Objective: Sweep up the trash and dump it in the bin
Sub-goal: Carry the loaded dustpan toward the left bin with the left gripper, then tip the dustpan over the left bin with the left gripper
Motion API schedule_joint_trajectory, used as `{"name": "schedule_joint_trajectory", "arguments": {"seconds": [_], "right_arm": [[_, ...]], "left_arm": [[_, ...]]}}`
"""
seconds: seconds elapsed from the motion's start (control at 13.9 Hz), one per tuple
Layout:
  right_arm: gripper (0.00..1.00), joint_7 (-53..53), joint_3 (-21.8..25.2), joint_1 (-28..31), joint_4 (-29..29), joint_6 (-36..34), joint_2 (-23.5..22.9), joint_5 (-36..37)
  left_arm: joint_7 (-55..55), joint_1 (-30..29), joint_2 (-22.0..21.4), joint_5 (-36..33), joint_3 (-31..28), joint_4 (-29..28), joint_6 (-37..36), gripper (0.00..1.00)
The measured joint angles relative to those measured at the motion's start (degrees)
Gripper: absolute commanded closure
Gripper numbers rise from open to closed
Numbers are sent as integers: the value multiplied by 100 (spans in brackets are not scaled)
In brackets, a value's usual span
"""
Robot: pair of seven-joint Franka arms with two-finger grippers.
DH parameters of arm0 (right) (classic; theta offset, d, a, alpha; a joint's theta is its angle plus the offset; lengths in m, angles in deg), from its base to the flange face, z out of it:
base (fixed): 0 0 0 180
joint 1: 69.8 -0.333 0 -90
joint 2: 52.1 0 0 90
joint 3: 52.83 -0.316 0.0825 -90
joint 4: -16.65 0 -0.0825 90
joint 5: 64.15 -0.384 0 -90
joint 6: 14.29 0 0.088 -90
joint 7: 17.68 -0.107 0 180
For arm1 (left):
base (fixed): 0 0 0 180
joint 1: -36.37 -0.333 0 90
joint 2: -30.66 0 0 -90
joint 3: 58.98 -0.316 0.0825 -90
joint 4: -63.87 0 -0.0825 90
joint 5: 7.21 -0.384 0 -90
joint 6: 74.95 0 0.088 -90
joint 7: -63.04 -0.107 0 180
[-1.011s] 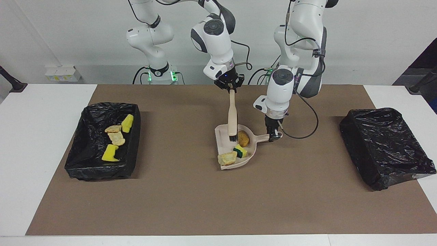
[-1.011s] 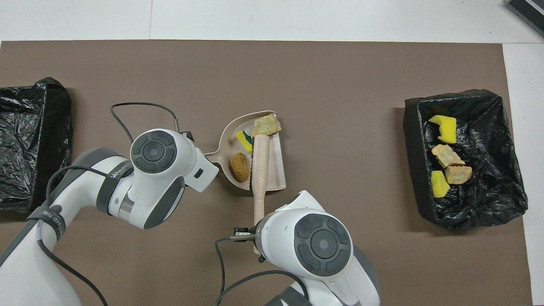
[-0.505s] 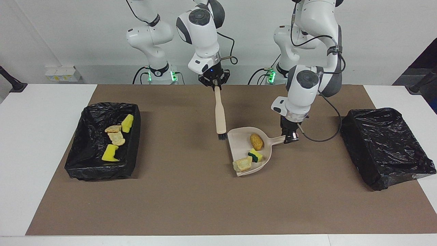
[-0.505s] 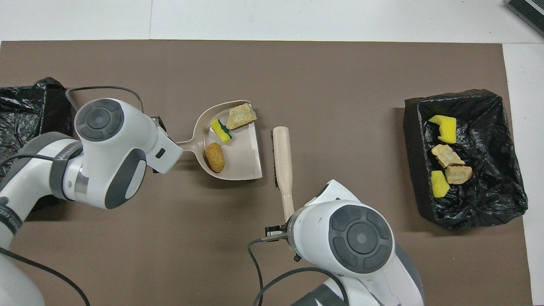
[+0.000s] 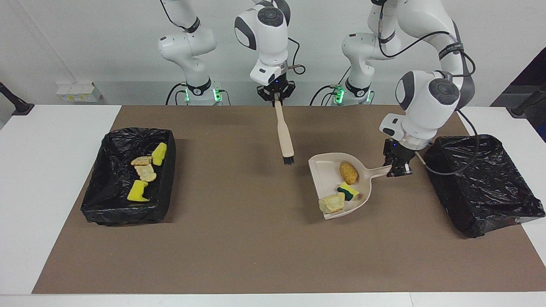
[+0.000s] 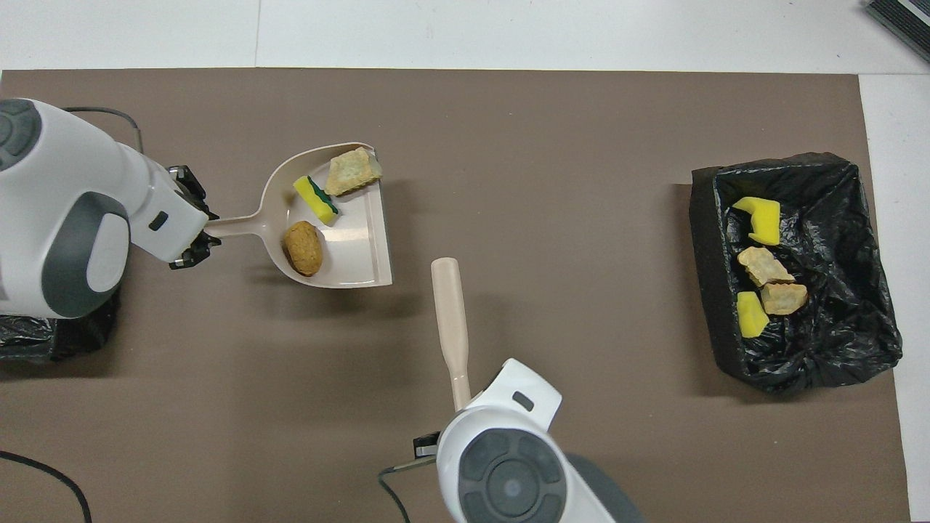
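Note:
My left gripper [image 5: 396, 167] is shut on the handle of the beige dustpan [image 5: 326, 172] and holds it well above the mat, beside the empty bin [image 5: 482, 183]. In the pan lie an orange-brown piece of trash [image 5: 348, 171], a green-backed yellow sponge [image 5: 347, 190] and a pale crumbly lump [image 5: 332, 204]. The overhead view shows the same gripper [image 6: 192, 240], pan [image 6: 360, 247] and scraps [image 6: 303, 248]. My right gripper [image 5: 276, 94] is shut on the brush [image 5: 284, 134], which hangs bristles down over the mat's middle, apart from the pan. The brush [image 6: 449, 312] also shows from overhead.
A black-lined bin [image 5: 123, 213] at the right arm's end holds several scraps [image 5: 145, 172]; it also shows from overhead [image 6: 705, 240]. The left arm partly covers the empty bin [image 6: 43, 338] in the overhead view. A brown mat [image 5: 239, 247] covers the table.
The left gripper has carried the dustpan with its three scraps toward the bin at the left arm's end. The right gripper has lifted the brush out of the pan and drawn it back.

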Motion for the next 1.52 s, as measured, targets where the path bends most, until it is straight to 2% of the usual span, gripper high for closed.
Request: {"name": "schedule_joint_trajectory", "arguments": {"seconds": [0.29, 0.58, 0.72, 1.01, 1.15, 1.23, 1.52], "right_arm": [[100, -957, -524, -325, -12, 503, -507, 347], [100, -2145, -1019, -399, 146, 898, -1281, 1172], [100, -2268, -1044, -417, 206, 1153, -1533, 1198], [100, -2496, -1045, -509, 230, 1363, -1748, 1209], [92, -2625, -1047, -627, 233, 1455, -1876, 1317], [78, -2637, -1047, -642, 233, 1487, -1924, 1358], [67, -2637, -1000, -622, 236, 1496, -1984, 1377]], "left_arm": [[-684, -625, 38, 20, -8, 445, -490, 100], [-1926, -1596, 173, 8, -36, 835, -826, 100], [-2495, -2015, 229, -98, -70, 961, -941, 100], [-3658, -2927, 402, -497, -93, 1448, -1115, 100], [-4047, -3195, 564, -883, -96, 1808, -1117, 100], [-4130, -3270, 675, -1117, -95, 2031, -1117, 100], [-4165, -3302, 1084, -2080, -55, 2720, -937, 100]]}}
